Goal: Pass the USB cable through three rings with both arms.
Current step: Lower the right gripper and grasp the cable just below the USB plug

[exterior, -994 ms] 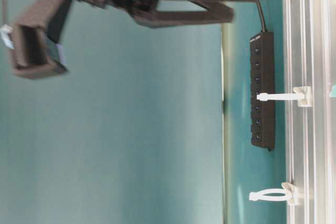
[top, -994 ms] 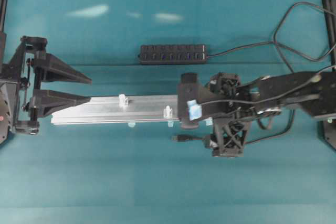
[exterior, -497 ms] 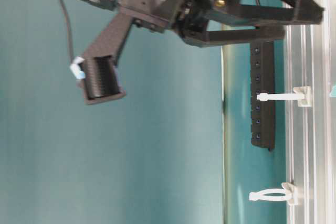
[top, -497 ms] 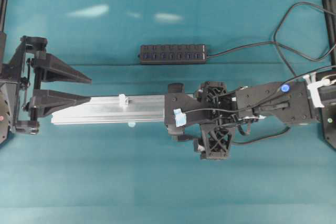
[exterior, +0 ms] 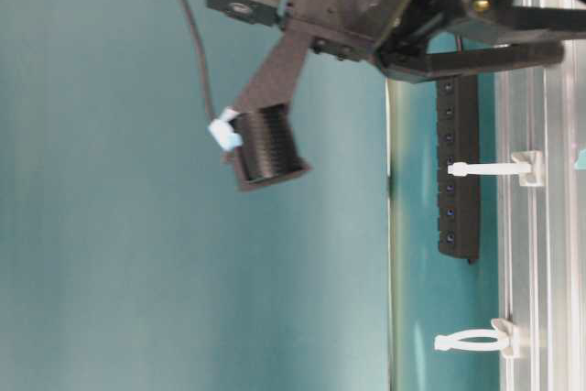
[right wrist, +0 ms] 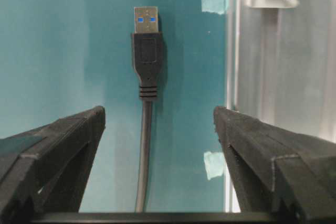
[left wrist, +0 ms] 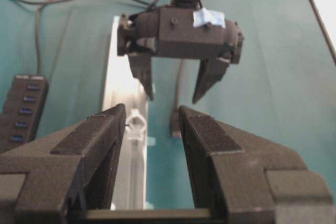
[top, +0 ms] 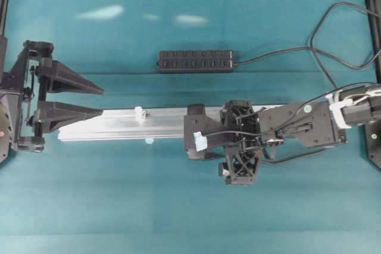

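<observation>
The USB cable's black plug (right wrist: 147, 35) lies flat on the teal mat beside the silver rail (right wrist: 283, 66), with its cord (right wrist: 143, 156) running back between my right gripper's (right wrist: 158, 111) open jaws, which hang above it without touching. In the overhead view the right gripper (top: 235, 144) hides the plug; only the cord (top: 294, 157) shows. One ring (top: 139, 113) stands clear on the rail (top: 119, 124). The table-level view shows two rings (exterior: 485, 169) (exterior: 472, 341). My left gripper (top: 102, 102) rests open and empty at the rail's left end, facing a ring (left wrist: 135, 125) and the plug (left wrist: 175, 124).
A black multi-port hub (top: 195, 61) lies behind the rail, its cable looping off to the right (top: 333, 40). Pale blue tape tabs (right wrist: 214, 163) (top: 149, 141) sit on the mat along the rail's near side. The right wrist's camera housing (exterior: 265, 144) hangs well above the mat.
The right arm has slid left along the rail and dropped lower, now covering the plug and a ring in the overhead view. The left arm has stayed put.
</observation>
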